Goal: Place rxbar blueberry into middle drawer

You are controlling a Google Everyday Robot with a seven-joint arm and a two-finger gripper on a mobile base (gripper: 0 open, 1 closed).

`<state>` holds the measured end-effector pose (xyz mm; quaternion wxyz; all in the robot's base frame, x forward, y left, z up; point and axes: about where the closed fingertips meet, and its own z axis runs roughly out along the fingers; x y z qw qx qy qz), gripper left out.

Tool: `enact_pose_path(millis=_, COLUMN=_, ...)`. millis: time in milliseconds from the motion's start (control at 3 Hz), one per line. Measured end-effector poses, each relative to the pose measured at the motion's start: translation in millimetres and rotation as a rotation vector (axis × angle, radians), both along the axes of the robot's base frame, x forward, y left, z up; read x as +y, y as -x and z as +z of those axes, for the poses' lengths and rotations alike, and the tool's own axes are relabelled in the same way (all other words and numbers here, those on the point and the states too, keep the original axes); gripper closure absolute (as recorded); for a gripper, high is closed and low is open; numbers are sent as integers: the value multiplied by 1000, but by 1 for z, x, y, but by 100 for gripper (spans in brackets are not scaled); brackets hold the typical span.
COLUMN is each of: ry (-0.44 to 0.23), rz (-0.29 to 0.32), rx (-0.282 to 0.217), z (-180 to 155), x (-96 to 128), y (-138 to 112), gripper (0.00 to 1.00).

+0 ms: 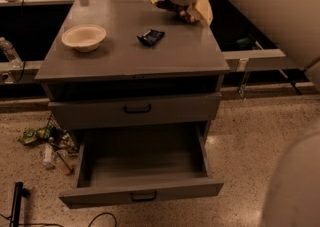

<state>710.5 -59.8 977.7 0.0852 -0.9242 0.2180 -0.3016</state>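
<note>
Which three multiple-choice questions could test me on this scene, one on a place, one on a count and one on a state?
1. Where does the rxbar blueberry lie?
A. on the cabinet top, right of the bowl
B. inside a drawer
C. on the floor

2. How many bowls stand on the cabinet top?
A. none
B. one
C. three

3. In what state is the middle drawer?
A. pushed shut
B. pulled open, its floor bare
C. open, with the bar inside

Answers:
1 A: the dark bar lies near the middle of the top, apart from the bowl, while the tool is at the back edge by the snack bag.
2 B: only one pale bowl shows.
3 B: the drawer stands out from the cabinet and nothing shows on its floor.
</note>
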Motion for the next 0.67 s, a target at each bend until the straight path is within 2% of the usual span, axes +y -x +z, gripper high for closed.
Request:
enact_pose_path(millis=333, ry=37, rz=2, rx=52, z=-8, x=19, y=-31, gripper=0)
enact_pose_path(millis=667, ry=46, rz=-18, rx=86, z=-17, x=35, y=-68, gripper=0)
